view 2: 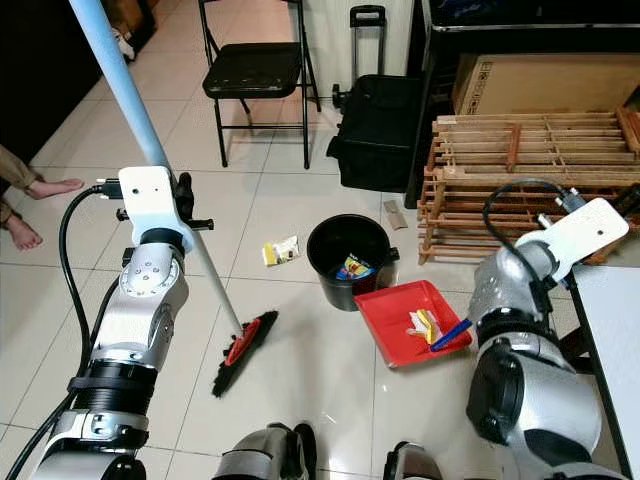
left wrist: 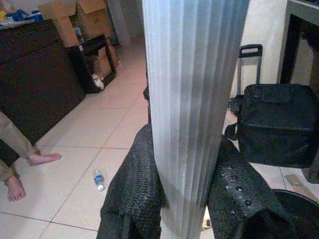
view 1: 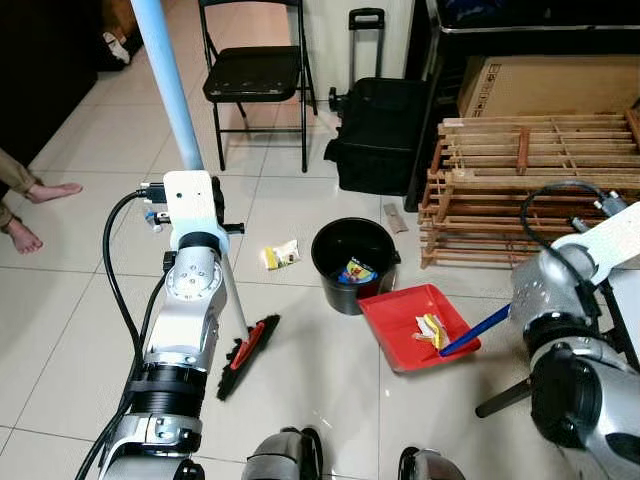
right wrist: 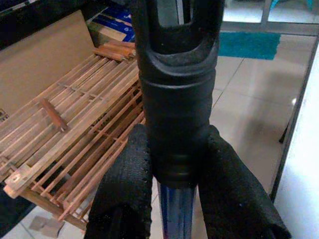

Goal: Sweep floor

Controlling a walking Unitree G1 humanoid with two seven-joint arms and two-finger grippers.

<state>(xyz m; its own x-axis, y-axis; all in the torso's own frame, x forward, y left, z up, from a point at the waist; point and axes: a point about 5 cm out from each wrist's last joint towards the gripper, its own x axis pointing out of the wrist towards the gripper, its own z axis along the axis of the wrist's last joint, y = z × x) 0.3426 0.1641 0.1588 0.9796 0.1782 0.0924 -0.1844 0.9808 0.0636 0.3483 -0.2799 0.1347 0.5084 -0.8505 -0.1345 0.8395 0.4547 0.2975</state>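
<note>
We take the black bin [view 1: 355,262] as our landmark. The remaining wrapper [view 1: 281,255] lies on the floor [view 1: 90,300] just to the bin's left, and the broom head [view 1: 248,355] rests on the tiles nearer the robot than the bin and to its left. The wrapper therefore sits beyond the bristles, with the red dustpan [view 1: 405,318] on the bin's near right side. The broom handle [view 1: 170,85] runs up and away to the left from the head. The left claw [left wrist: 184,199] is clamped around that pale blue handle, so the left arm is the nearer to the wrapper. The right claw [right wrist: 177,194] is closed around the dustpan's blue handle [view 1: 475,331]. The wrapper is small, pale and crumpled with yellow print. More scraps lie in the pan, and the bin holds some coloured litter
</note>
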